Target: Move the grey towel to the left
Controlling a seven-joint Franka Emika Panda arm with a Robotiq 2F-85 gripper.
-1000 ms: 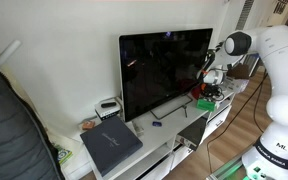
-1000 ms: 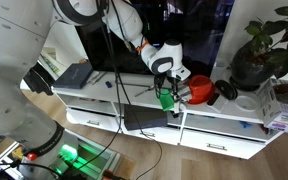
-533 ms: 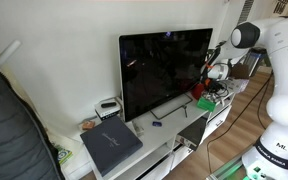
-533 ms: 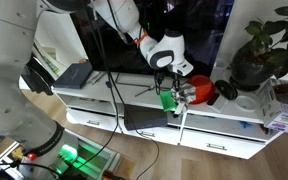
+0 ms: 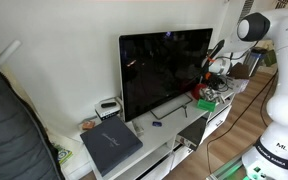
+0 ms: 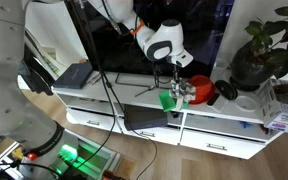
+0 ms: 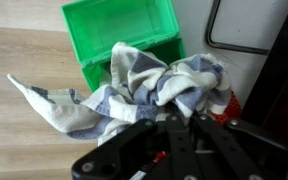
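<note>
One grey towel [image 7: 144, 85] is being held bunched by the gripper [image 7: 189, 128], whose fingers are being pressed together on it, just by one green bin [image 7: 124, 30] on the white TV stand [image 6: 89, 112]. Its long axis is being stretched sideways in the wrist view, with one corner trailing left. Lettering on the robot base [image 5: 281, 147] is being shown large enough to read.

The towel [image 7: 134, 85] is grey and white, crossed with darker checked stripes. The box [image 7: 124, 28] is bright green, the wood-grain surface [image 7: 24, 50] pale tan, and the television [image 5: 164, 68] screen glossy black.
</note>
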